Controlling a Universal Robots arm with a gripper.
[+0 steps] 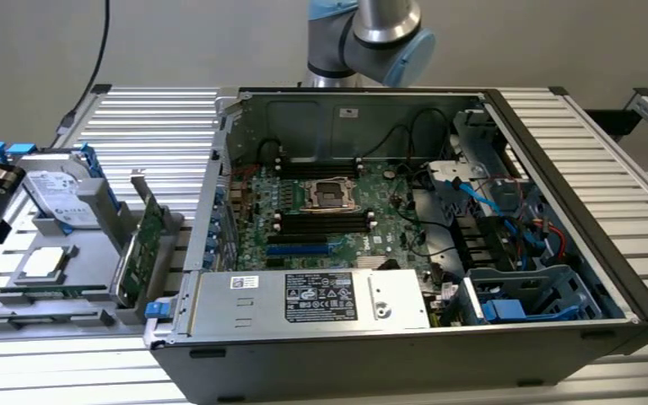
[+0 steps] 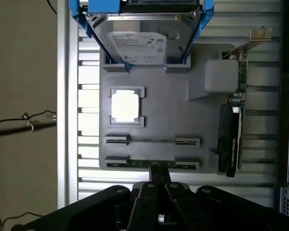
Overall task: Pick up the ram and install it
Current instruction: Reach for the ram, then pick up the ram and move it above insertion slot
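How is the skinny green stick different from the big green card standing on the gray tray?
The ram is long and narrow; the expansion card is taller and wider. The ram sits low between two holders; the expansion card stands up on edge. The expansion card carries a metal bracket; the ram has none. Both are green boards on the gray tray.

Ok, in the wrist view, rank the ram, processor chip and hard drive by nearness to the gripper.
1. Ram, edge slot of the tray, right at the gripper.
2. Processor chip, square nest mid-tray.
3. Hard drive, blue bracket, tray's far end.
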